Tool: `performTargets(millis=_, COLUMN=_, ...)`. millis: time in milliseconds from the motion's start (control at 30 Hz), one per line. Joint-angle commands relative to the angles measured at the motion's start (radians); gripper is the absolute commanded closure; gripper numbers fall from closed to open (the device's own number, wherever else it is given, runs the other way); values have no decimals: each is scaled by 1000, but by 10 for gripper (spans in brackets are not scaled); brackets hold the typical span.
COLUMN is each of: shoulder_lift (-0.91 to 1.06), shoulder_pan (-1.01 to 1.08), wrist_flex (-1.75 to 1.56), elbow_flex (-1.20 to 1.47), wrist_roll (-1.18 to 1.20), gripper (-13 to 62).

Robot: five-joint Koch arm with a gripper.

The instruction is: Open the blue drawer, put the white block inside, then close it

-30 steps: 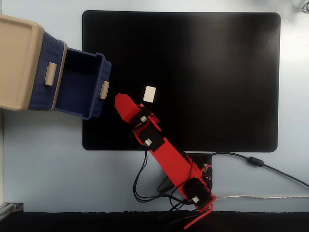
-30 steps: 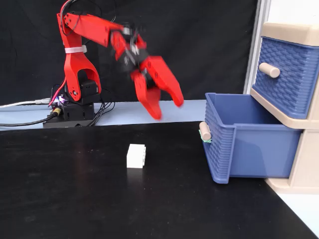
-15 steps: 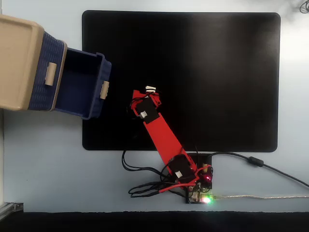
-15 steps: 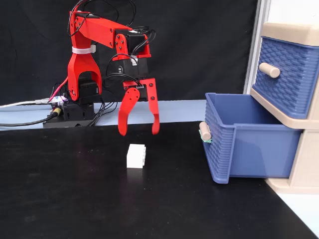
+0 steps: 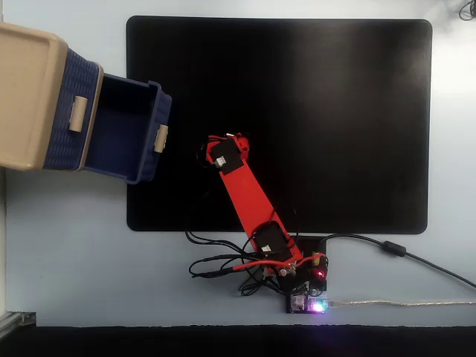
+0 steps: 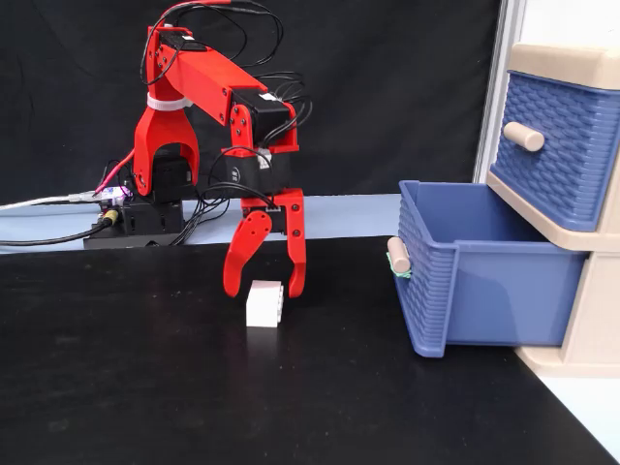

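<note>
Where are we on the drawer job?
Done: the lower drawer is pulled open and looks empty. In hand: the tool is open, its tips straddling the white block, which sits on the black mat, not yet gripped. Left: grasp the block, carry it to the drawer, drop it in, push the drawer shut. The upper drawer is closed.

The red arm (image 6: 194, 87) rises from its base at about nine o'clock in a fixed view, folds over at the elbow and drops its wrist straight down. The claw (image 6: 262, 289) points toward six o'clock, its two red jaws spread apart, tips low near the desk (image 6: 145, 387). Seen from above, the arm (image 5: 249, 197) reaches from its base toward eleven o'clock.
</note>
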Motion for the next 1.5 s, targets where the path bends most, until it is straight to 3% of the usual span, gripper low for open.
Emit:
performTargets(millis=0, shoulder_lift=3, shoulder_pan=17, wrist_flex=-37, elbow_flex=-31, wrist_roll=-11, gripper=198)
performTargets(millis=100, shoulder_lift=0, shoulder_pan=21, wrist_flex=-48, elbow_flex=-29, wrist_roll=-12, gripper=326)
performTargets(millis=200, shoulder_lift=12, shoulder_pan=31, wrist_flex=-38, elbow_flex=-28, wrist_roll=-14, gripper=566)
performTargets(millis=233, shoulder_lift=15, shoulder_pan=34, wrist_flex=-37, elbow_flex=-26, wrist_roll=-14, gripper=580)
performTargets(millis=433, shoulder_lift=48, shoulder_pan=51, wrist_flex=-32, elbow_flex=-31, wrist_roll=-17, gripper=577)
performTargets(millis=600, shoulder_lift=270, shoulder_pan=57, wrist_flex=78, elbow_flex=-130, wrist_roll=0, gripper=577)
performTargets(millis=733, shoulder_lift=308, shoulder_pan=8, wrist_flex=183, elbow_flex=-403, wrist_roll=259, gripper=577)
performTargets(millis=933, shoulder_lift=38, shoulder_pan=-291, wrist_flex=164, elbow_flex=-847, wrist_roll=721, gripper=576)
performTargets(millis=1167, shoulder_lift=-287, shoulder_pan=-356, wrist_flex=170, elbow_flex=-1224, wrist_roll=750, gripper=570)
performTargets(millis=1233, shoulder_lift=-302, shoulder_pan=-354, wrist_flex=169, elbow_flex=-1232, wrist_roll=749, gripper=550)
performTargets(millis=1367, shoulder_lift=-333, shoulder_pan=-347, wrist_flex=163, elbow_flex=-1239, wrist_roll=739, gripper=200)
performTargets(millis=1400, shoulder_lift=-331, shoulder_pan=-342, wrist_flex=170, elbow_flex=-1239, wrist_roll=739, gripper=163)
performTargets(millis=1467, shoulder_lift=-307, shoulder_pan=-321, wrist_flex=196, elbow_flex=-1239, wrist_roll=712, gripper=155)
